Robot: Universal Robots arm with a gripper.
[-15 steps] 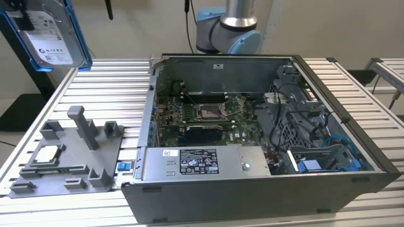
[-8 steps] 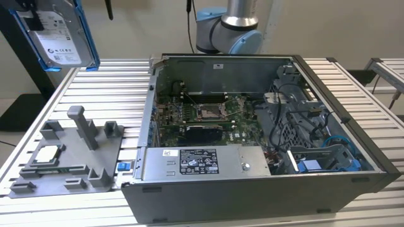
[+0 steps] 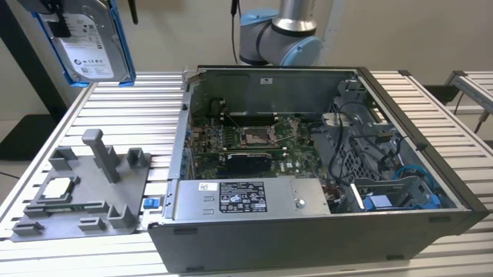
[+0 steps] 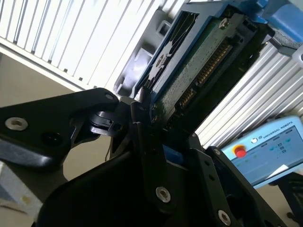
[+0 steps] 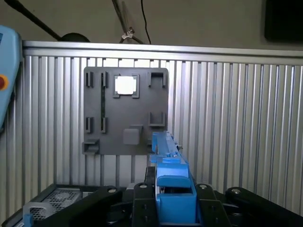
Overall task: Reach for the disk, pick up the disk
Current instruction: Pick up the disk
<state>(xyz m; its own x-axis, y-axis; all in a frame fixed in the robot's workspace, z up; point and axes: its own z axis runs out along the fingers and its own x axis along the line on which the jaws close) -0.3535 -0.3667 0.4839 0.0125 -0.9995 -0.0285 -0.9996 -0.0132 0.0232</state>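
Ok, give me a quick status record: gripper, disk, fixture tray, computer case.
gripper: shut on the disk, high above the slatted table
disk: off the table, label face showing in the exterior view
fixture tray: grey, flat on the table, at the exterior view's left of the case
chip: square, seated in the tray
computer case: open, motherboard exposed

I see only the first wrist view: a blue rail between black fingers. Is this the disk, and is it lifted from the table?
Observer: Yes. In the exterior view the disk hangs clear above the table, white label facing the camera.
Operator: Is it clamped?
Observer: Yes; in the second wrist view the gripper is shut on its end, green board exposed.
Operator: What else is on the table?
Observer: An open computer case, at the exterior view's right.
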